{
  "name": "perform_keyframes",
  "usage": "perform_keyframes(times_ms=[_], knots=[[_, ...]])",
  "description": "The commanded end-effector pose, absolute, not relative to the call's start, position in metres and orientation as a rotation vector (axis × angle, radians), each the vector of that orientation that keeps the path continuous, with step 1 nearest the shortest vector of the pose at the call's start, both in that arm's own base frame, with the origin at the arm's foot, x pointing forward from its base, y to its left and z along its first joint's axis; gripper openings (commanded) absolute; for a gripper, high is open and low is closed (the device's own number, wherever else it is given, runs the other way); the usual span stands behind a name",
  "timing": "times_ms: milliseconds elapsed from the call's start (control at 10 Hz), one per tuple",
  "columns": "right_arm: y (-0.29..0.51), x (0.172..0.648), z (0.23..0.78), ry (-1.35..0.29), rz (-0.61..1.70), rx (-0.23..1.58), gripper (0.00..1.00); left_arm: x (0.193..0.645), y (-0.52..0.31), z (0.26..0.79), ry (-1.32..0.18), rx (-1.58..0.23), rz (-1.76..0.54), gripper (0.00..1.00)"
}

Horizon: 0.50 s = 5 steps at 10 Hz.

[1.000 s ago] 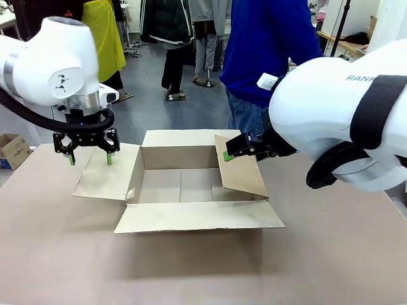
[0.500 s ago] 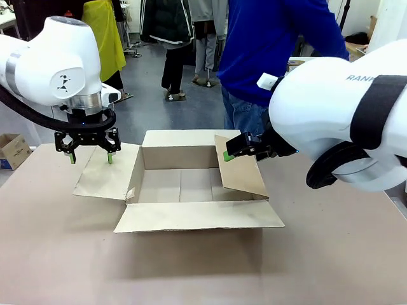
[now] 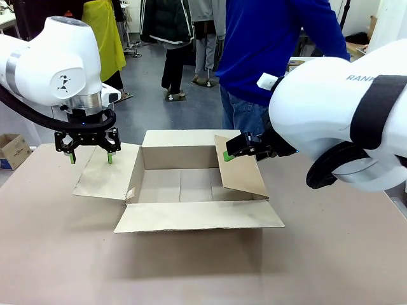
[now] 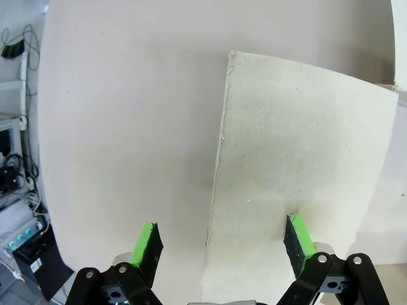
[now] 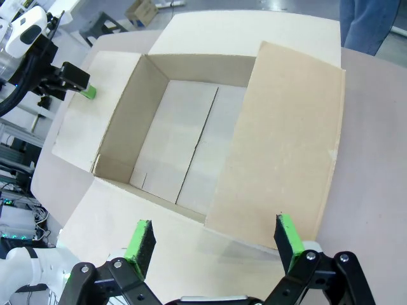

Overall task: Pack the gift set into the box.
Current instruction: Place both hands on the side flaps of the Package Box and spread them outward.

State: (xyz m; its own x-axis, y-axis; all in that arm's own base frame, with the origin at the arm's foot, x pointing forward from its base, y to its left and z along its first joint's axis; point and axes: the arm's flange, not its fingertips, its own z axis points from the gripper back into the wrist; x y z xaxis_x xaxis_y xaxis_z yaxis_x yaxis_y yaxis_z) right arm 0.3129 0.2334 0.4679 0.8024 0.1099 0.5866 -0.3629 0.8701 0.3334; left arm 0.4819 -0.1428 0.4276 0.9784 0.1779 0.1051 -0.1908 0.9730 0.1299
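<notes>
1 box, 4 flaps open | left gripper released | right gripper released | several people behind

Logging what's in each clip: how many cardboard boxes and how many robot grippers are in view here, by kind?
Large brown box: 1
Small cardboard box, far left: 1
Grippers: 2 (left gripper, right gripper, both open)
Total: 4
</notes>
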Motion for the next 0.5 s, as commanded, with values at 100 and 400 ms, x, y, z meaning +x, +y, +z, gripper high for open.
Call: perform_keyframes(times_ms=[100, 400], knots=[[0.233, 0.313, 0.468, -0.589, 0.263, 0.452, 1.0, 0.482, -0.142, 0.429, -0.105, 0.156, 0.202, 1.0], [0.294, 0.305, 0.456, -0.605, 0.531, 0.153, 1.0, 0.482, -0.142, 0.429, -0.105, 0.156, 0.202, 1.0]])
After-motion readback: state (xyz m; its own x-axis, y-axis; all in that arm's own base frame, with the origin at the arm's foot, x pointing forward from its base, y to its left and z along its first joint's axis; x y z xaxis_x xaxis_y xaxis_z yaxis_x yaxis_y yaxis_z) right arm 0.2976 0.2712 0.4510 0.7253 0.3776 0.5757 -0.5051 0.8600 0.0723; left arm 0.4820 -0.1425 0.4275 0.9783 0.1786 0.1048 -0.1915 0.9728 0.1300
